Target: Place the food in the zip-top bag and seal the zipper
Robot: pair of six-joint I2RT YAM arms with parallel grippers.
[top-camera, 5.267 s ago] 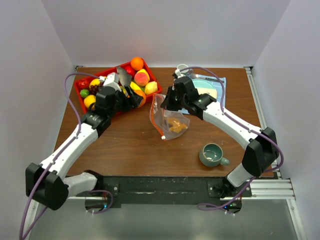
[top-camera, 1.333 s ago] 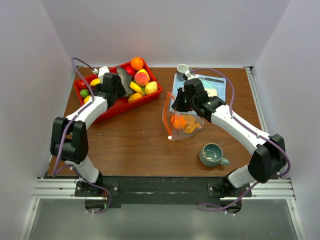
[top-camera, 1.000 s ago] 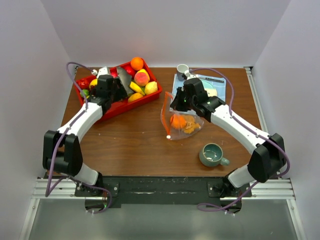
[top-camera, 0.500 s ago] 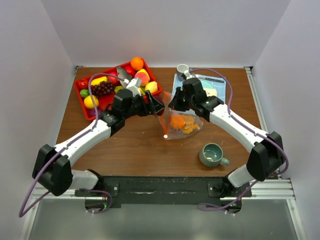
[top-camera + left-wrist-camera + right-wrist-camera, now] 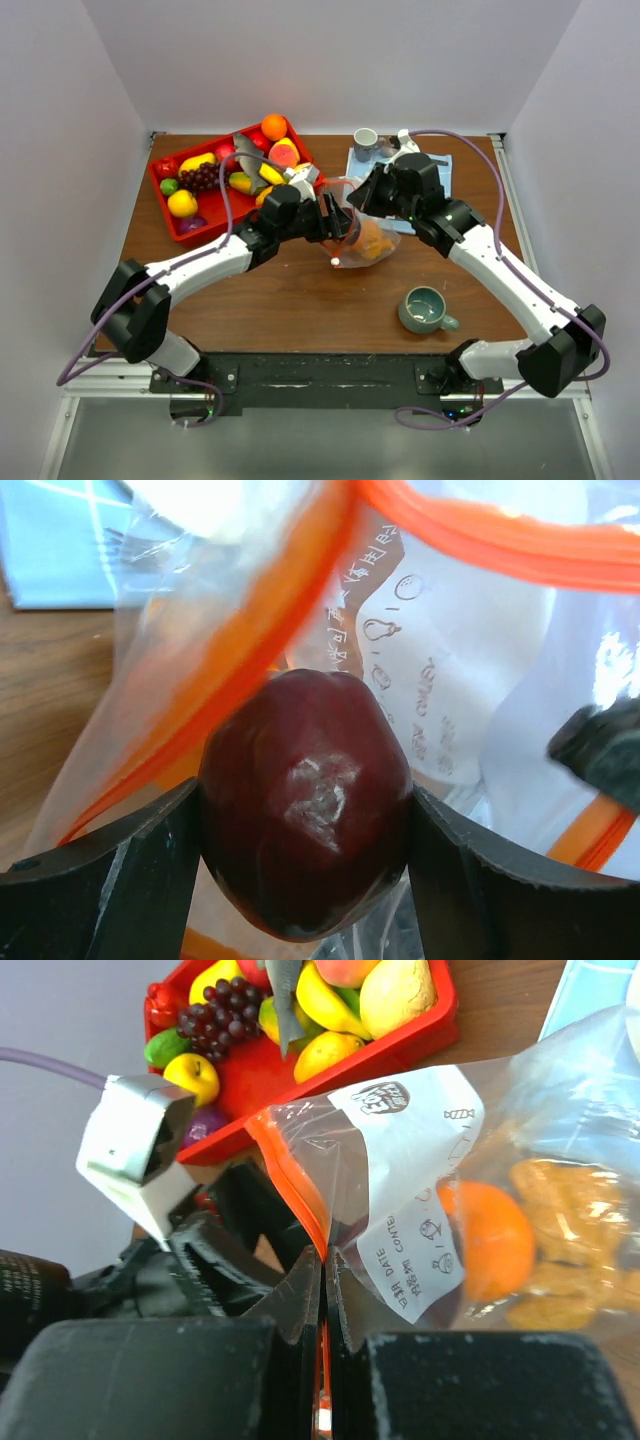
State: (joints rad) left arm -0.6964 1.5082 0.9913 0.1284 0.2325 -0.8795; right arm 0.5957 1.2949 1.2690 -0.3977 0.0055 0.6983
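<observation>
Left gripper: the jaws are part-closed and clamp a dark red fruit between both black fingers. The fruit fills the gap and touches each pad. In the left wrist view it sits at the open mouth of the zip-top bag. The zipper arcs over it along the upper right of the frame, and a second run of the strip crosses diagonally behind the fruit.

Left arm: in the top view it runs from the lower left of the frame diagonally up to the centre. The left gripper points right, against the bag's left edge.

Right gripper: the jaws are closed, with almost no gap. They pinch the bag's rim where the zipper meets the clear film.

Right arm: in the top view it rises from the lower right corner towards the centre. The right gripper sits at the bag's upper edge, facing the left gripper.

Zip-top bag: it is at the centre of the table, between the two grippers. An orange and tan pieces lie inside it. The white slider hangs at its lower left.

Red tray: it stands at the upper left and holds the grapes and other food. A green mug stands at the lower right of centre.
</observation>
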